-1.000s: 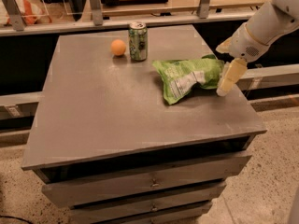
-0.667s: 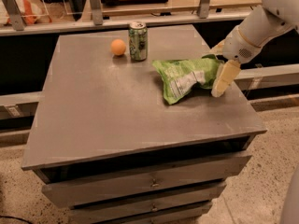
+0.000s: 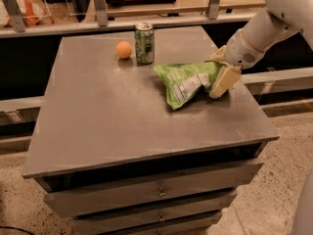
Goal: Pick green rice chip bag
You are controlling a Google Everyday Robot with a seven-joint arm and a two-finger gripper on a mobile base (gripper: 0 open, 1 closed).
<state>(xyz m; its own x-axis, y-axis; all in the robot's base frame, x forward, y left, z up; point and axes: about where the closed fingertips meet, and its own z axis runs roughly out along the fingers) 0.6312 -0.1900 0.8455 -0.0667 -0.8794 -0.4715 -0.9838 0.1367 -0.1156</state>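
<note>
Gripper (image 3: 215, 77): right of table centre, fingers spread astride the bag's right end.
Green rice chip bag (image 3: 188, 82): lying crumpled on the grey table (image 3: 98, 116), right of centre; the end approach likely suits its narrowest part.
Drink can (image 3: 144, 43), orange ball (image 3: 123, 49): far side, apart from the bag.

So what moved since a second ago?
The tool slid left, pressing against the right end of the green rice chip bag, which looks nudged slightly left. I cannot tell whether it has hold of the bag. The green can, the orange ball and the table stayed put.
</note>
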